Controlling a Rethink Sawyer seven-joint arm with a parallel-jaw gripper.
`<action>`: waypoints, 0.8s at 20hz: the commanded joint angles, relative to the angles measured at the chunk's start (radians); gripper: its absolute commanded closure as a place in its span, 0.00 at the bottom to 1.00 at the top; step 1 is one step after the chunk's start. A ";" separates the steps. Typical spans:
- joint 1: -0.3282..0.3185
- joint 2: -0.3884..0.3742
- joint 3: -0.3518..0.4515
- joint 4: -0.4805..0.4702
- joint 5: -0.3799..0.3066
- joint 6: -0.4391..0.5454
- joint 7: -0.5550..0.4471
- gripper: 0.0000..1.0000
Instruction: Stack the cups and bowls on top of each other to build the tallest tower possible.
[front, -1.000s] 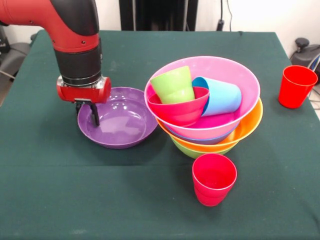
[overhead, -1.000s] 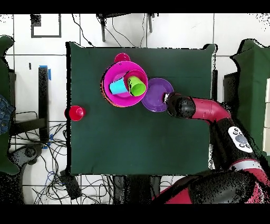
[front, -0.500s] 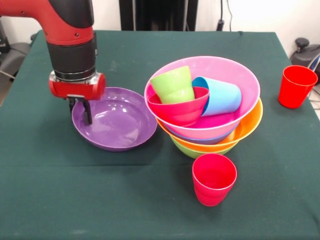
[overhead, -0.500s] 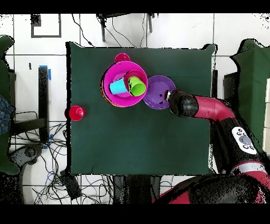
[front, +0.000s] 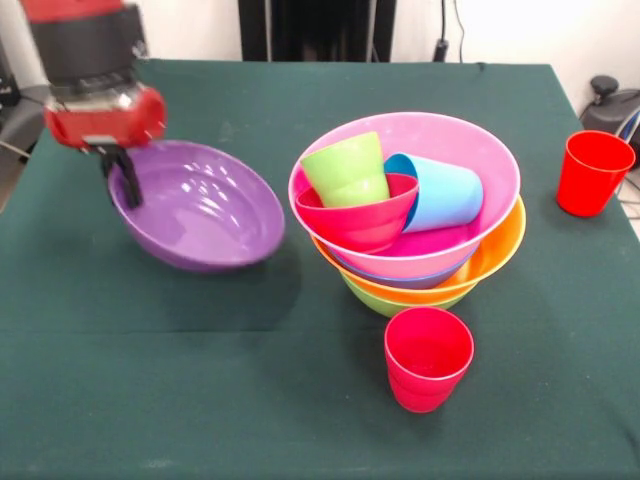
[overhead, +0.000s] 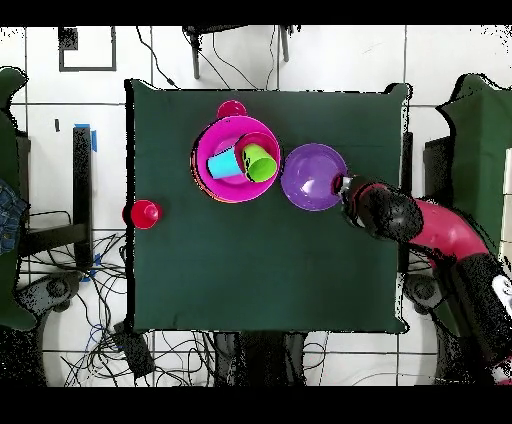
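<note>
Since the earlier frames my gripper (front: 122, 172) had risen and pulled away from the tower (front: 420, 250), carrying the purple bowl (front: 195, 205) off the green cloth (front: 200, 400); before that the bowl had sat flat just beside the tower. Now it hung tilted, its far rim high and its mouth turned toward the tower, with a shadow on the cloth beneath it. My fingers were pinched on its rim at the side farthest from the tower, one finger showing dark inside the wall.

I judged the bowl light, stiff and glossy, so a one-sided rim pinch let it swing and could let it slip; a deeper bite on the rim, with slow carrying, seemed the safe hold.

The tower stood apart from the bowl, with clear cloth between them: a lime green bowl (front: 385, 300) at the bottom, then the orange bowl (front: 490, 255), a sliver of blue bowl (front: 400, 282) and the wide pink bowl (front: 470, 150). Inside the pink one lay the small red bowl (front: 365, 220) holding the lime green cup (front: 347, 170), with the sky blue cup (front: 445, 195) on its side against them. One red cup (front: 428, 358) stood just in front of the tower, the other red cup (front: 592, 172) well off to its side, away from my arm.

In the overhead view the purple bowl (overhead: 313, 177) sat beside the tower (overhead: 237, 160), with my gripper (overhead: 347, 186) at its outer edge.
</note>
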 joint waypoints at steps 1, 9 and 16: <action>-0.210 -0.002 0.341 0.184 0.027 0.127 -0.397 1.00; -0.313 0.021 0.536 0.213 0.068 0.288 -0.432 1.00; -0.351 0.048 0.654 0.227 0.064 0.322 -0.425 1.00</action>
